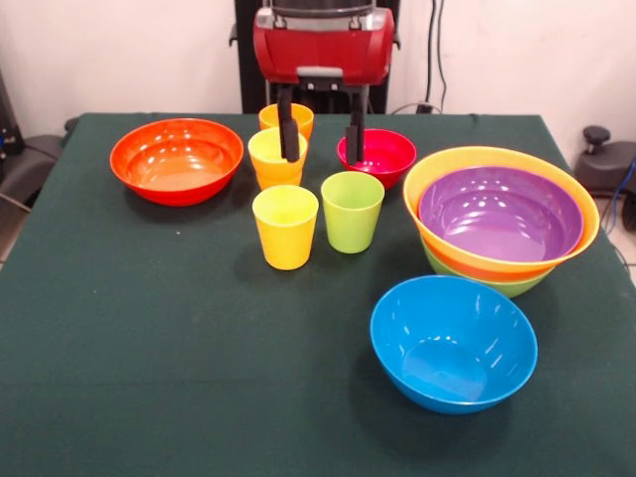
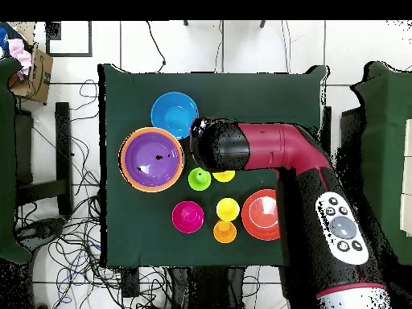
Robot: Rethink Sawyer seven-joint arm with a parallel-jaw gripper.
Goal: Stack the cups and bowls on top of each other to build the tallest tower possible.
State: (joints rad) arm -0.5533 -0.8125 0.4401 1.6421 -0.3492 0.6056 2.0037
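Jaws (image 1: 320, 137) open wide, holding nothing, fingers hanging high, just in front of the loose yellow and lime cups; looks like hover height, no contact seen. From the gap between the yellow-on-orange cup pair and the small magenta bowl: second orange cup (image 1: 286, 118) at about 11 o'clock just behind the pair, loose yellow cup (image 1: 285, 227) at 7 and lime cup (image 1: 352, 211) at 5, side by side, close but apart. Red-orange bowl (image 1: 176, 160) out at 9, alone. Main tower (image 1: 502, 221) at 4: purple bowl nested in the big orange one, lime bowl showing beneath, widest pieces at the base so likely the foundation. Blue bowl (image 1: 453, 343) further out at 5, near desk (image 1: 149, 378) front edge, separate. Judgement: early stage, most pieces unstacked; open jaws high near the loose yellow and lime cups suggest choosing the next pick. Overhead: arm covers part of the cup cluster.
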